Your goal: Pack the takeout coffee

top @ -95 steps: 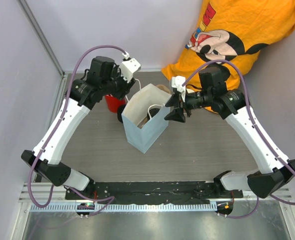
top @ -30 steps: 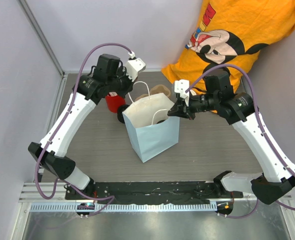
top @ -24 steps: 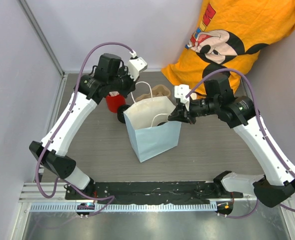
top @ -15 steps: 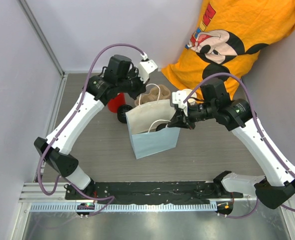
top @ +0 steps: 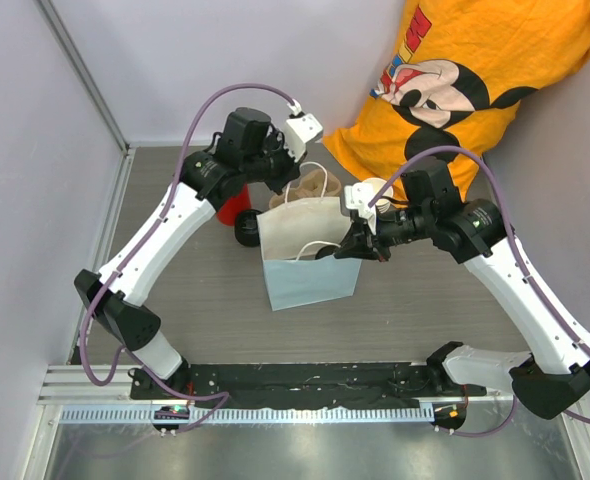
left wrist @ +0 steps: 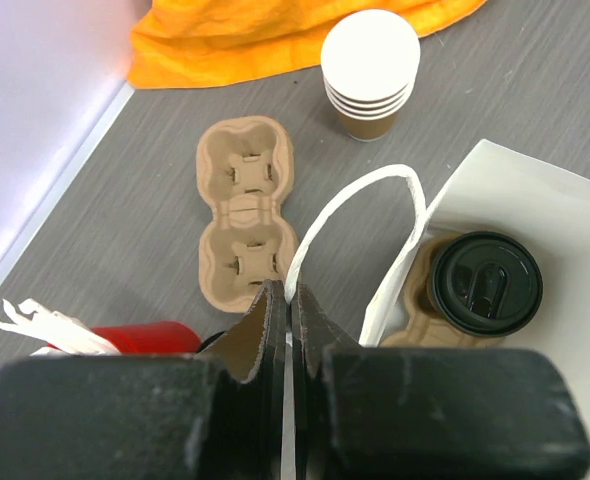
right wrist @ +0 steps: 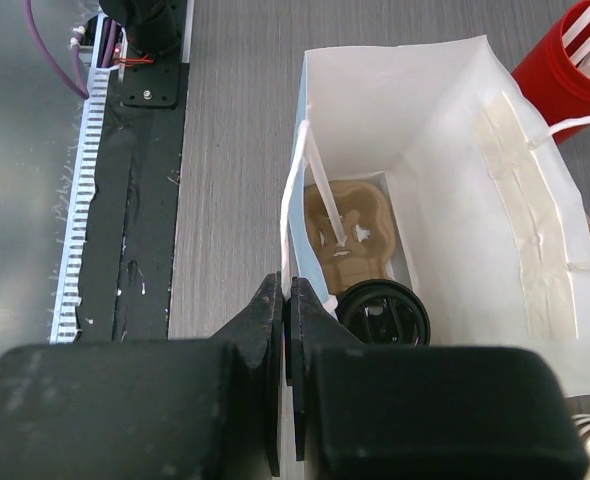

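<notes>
White paper cord is what my left claw (left wrist: 289, 295) is pinched flat on: the far handle loop (left wrist: 375, 178) of the pale blue bag (top: 310, 280), with nothing but that cord between the fingers. My right claw (right wrist: 287, 292) is clamped just as tight on the bag's near handle loop, white cord squeezed between the fingers, and the mouth stands open between the two. The takeout coffee (left wrist: 484, 283) stands upright inside the bag with its black top showing, seated in a pulp carrier (right wrist: 350, 225) on the bag's floor. It lies just below and beside my right claw's fingertips, and lower and off to the right of my left claw in that wrist's view. Outside the bag on the grey bench (top: 195, 300) are a second pulp carrier (left wrist: 245, 225), a stack of paper cups (left wrist: 370, 75), the red cup of white sticks (right wrist: 565, 70) and an orange cloth (top: 475, 70). Against a few seconds ago, both claws have closed, and the bag has turned: then a corner pointed toward my bases, now its broad blue face is square to them, and it sits a little further right. My left arm has swung rightward with it, past the red cup.
</notes>
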You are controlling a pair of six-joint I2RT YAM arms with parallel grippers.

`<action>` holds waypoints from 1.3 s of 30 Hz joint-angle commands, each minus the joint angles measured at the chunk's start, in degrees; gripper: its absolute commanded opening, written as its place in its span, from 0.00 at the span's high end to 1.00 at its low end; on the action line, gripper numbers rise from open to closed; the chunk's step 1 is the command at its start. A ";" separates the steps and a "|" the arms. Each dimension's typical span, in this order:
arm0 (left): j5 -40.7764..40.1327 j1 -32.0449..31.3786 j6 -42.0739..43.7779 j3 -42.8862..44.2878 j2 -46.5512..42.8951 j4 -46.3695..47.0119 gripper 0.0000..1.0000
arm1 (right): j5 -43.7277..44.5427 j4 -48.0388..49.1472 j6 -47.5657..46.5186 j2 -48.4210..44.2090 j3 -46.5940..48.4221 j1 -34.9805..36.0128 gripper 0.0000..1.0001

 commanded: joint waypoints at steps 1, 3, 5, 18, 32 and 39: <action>-1.69 -0.16 -1.73 2.40 -0.22 4.46 1.00 | -1.84 1.54 1.65 -0.84 2.25 0.45 0.98; -1.86 -0.16 -2.26 2.49 -0.05 4.99 1.00 | -1.93 1.63 1.74 -0.67 2.26 0.62 0.98; -2.04 -0.16 -2.69 2.57 0.22 5.34 1.00 | -2.02 2.15 2.44 -0.49 2.17 0.80 0.98; -4.23 -0.16 -3.05 1.34 0.48 7.10 0.98 | -1.14 4.97 4.73 0.83 2.25 1.50 0.96; -7.22 0.10 -3.14 -0.06 -5.57 4.64 0.16 | 7.55 4.88 5.08 -1.01 4.27 1.59 0.17; -8.10 4.83 -3.40 -0.68 -12.60 1.48 0.00 | 17.38 5.41 7.27 -2.95 7.70 1.07 0.00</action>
